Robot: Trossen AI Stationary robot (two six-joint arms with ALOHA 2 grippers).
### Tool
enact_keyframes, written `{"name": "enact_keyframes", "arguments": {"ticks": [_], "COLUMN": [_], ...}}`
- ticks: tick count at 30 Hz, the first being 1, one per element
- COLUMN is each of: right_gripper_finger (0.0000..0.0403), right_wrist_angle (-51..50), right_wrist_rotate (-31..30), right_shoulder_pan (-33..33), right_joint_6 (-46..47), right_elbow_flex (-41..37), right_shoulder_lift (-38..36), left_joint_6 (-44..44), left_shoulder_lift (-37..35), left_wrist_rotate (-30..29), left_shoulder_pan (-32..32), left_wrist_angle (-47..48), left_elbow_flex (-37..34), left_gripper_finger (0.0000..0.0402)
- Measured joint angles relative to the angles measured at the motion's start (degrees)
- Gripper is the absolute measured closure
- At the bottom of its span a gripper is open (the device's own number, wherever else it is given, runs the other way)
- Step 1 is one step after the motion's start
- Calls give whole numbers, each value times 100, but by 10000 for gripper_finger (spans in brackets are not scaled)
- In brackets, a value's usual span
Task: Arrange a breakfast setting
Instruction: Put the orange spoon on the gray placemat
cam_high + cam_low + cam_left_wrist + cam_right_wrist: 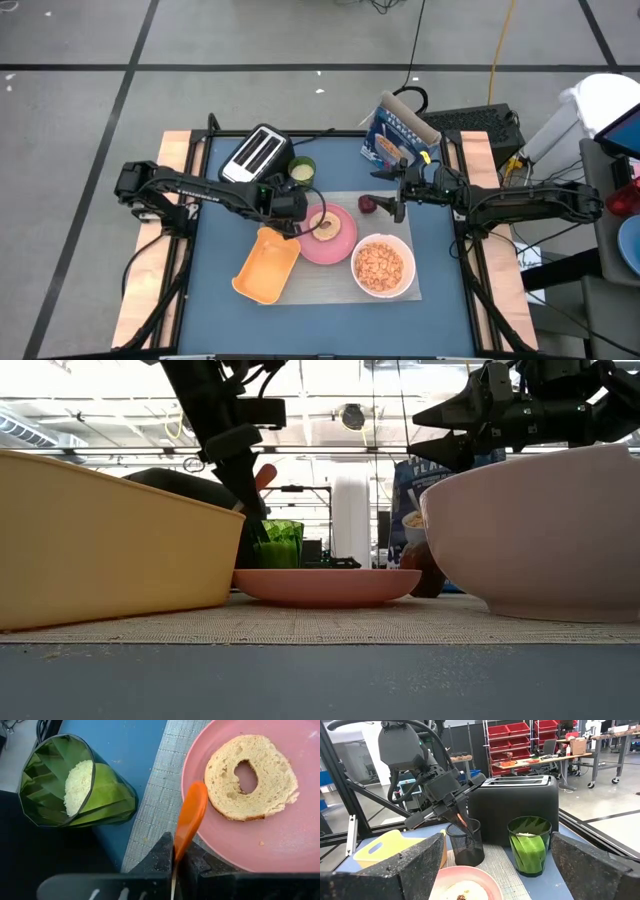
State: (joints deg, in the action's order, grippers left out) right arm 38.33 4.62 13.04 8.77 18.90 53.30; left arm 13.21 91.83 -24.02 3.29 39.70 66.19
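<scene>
Setting mostly laid: woven grey mat (pixel 330 285) on the counter carries the glossy round pink plate (pixel 343 243) with a porous toasted bagel (pixel 251 776), white bowl (pixel 404 283) of tan cereal (pixel 380 266) right of the plate, dark-red fruit (pixel 366 204) just behind it. Left pincer (pixel 174 856) clamped on an orange-handled utensil (pixel 189 818), probably the spoon, over the plate's edge, not yet placed. Right pincer (pixel 397 193) apart beside the fruit

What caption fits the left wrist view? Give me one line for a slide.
Left gripper, shut on an orange-handled utensil, hovers at the pink plate holding a toasted bagel, green cup alongside.
</scene>
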Motion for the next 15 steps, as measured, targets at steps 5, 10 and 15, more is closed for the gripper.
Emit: {"name": "enact_keyframes", "arguments": {"ticks": [5,10,15], "right_gripper_finger": [48,48,48], "right_wrist_angle": [0,2,22], "right_wrist_rotate": [0,-2,-2], "right_shoulder_pan": [0,0,0], "right_joint_6": [1,2,96], "right_elbow_flex": [0,0,0], "right_shoulder_lift": [0,0,0], "left_joint_6": [1,21,109], "left_shoulder_lift": [0,-170,-508], "left_wrist_rotate": [1,37,166], "left_shoulder_pan": [2,0,2], "left_wrist_angle": [2,33,44], "left_elbow_flex": [0,2,2], "left_gripper_finger": [391,391,391]}}
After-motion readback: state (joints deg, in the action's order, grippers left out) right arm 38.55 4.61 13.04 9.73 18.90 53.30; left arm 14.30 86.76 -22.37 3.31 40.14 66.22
